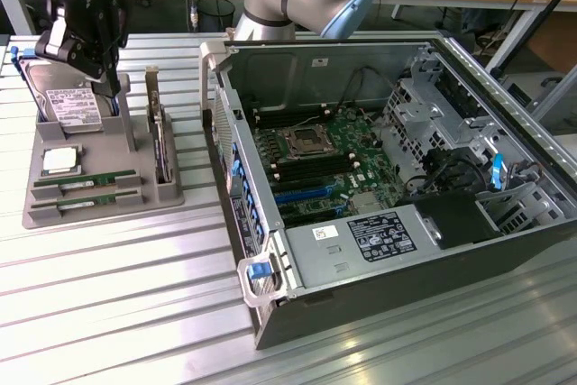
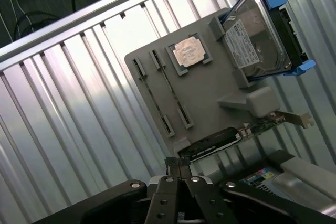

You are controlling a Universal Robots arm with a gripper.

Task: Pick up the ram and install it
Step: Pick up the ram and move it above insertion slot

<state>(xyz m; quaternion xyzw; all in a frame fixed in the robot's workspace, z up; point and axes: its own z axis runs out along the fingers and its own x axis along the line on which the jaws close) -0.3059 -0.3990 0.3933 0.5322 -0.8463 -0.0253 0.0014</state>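
Two ram sticks [image 1: 86, 182] stand on their long edges, side by side, in the front slots of a grey tray [image 1: 99, 215] at the exterior view's left. In the wrist view the ram [image 2: 170, 87] shows as thin edge-on strips on the tray [image 2: 210, 95]. My gripper [image 1: 110, 78] hangs above the tray's back, by the hard drive [image 1: 68, 101], well above the ram. Its fingers [image 2: 178, 167] are pressed together with nothing between them.
The tray also carries a silver processor chip [image 1: 59, 160] and an upright card with a metal bracket [image 1: 160, 137]. An open computer case [image 1: 361, 250] lies at the exterior view's right, its motherboard [image 1: 325, 160] exposed with long memory slots. All sits on a ribbed metal table [image 1: 117, 295].
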